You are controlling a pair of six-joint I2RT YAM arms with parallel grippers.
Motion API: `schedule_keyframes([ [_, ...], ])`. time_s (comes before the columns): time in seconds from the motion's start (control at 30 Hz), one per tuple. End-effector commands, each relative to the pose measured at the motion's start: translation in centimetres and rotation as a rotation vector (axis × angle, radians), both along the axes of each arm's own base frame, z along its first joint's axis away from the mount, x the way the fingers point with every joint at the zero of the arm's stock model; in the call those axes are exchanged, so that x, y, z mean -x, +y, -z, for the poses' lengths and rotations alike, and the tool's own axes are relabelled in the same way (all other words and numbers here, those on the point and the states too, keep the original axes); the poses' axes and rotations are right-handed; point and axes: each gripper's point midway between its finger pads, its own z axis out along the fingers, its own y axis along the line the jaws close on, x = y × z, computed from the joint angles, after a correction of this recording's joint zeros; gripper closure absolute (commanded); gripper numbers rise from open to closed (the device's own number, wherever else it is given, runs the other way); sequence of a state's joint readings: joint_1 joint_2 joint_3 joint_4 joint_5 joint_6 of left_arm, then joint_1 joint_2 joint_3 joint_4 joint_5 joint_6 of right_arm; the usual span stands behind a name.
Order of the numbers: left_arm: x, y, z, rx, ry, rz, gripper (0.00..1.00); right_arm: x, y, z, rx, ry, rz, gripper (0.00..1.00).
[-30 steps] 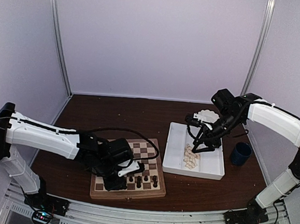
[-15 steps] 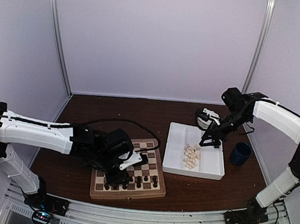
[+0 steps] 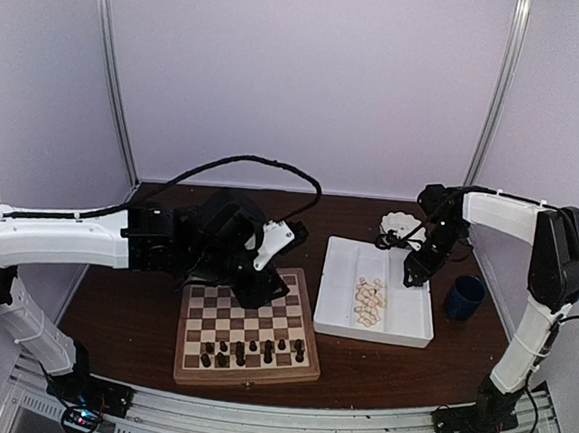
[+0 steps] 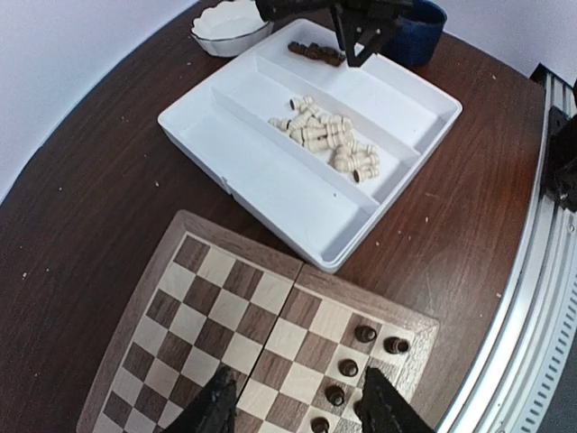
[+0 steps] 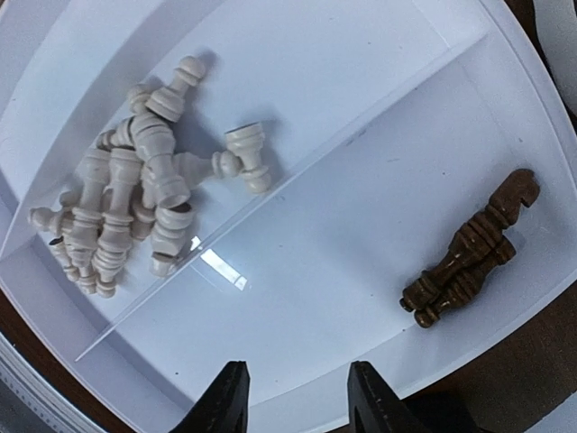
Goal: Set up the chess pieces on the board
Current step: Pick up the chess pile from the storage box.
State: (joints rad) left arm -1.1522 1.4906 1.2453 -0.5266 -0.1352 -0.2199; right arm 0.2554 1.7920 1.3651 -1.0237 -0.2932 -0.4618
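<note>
We've got both jaws half-open and empty: left gripper [image 4: 297, 386] over the board [image 4: 216, 271], dark pieces [image 3: 249, 352] on its near rows, right gripper [image 5: 297, 372] over the tray [image 5: 361, 90] right of the board.

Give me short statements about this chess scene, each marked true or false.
1. The cream pieces lie heaped in the middle compartment of the tray. True.
2. On the board, the standing dark pieces occupy the far rows. False: the near rows.
3. The left tool holds a piece. False: nothing is between its fingers.
4. The lying dark pieces share no compartment with the cream ones. True.
5. The blue cup stands inside the tray. False: it stands beside it, on the table.
</note>
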Motion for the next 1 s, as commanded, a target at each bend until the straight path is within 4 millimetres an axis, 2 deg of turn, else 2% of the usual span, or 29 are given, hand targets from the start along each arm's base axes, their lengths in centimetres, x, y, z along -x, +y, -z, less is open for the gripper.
schedule_keyframes([
  [0.0,-1.2,-2.7,-2.7,0.14,-0.014,-0.021,0.52,-2.7,-2.2,0.3,0.133,-0.044,0.083,0.59],
  [0.17,-1.1,-2.8,-2.3,0.141,-0.002,-0.021,0.52,-4.6,-3.1,1.7,0.18,-0.04,0.132,0.61],
  [0.3,-1.0,-2.5,-2.2,0.136,0.001,-0.024,0.52,-5.3,-3.4,2.8,0.194,-0.016,0.154,0.63],
  [0.67,-1.1,-2.5,-2.2,0.139,-0.001,-0.027,0.52,-5.0,-4.0,5.9,0.236,0.09,0.188,0.62],
  [0.83,-1.0,-2.5,-2.2,0.138,0.002,-0.026,0.52,-4.4,-3.7,6.9,0.216,0.128,0.194,0.69],
  [0.97,-1.1,-2.6,-2.2,0.135,-0.001,-0.027,0.52,-4.4,-3.7,6.8,0.2,0.127,0.205,0.77],
])
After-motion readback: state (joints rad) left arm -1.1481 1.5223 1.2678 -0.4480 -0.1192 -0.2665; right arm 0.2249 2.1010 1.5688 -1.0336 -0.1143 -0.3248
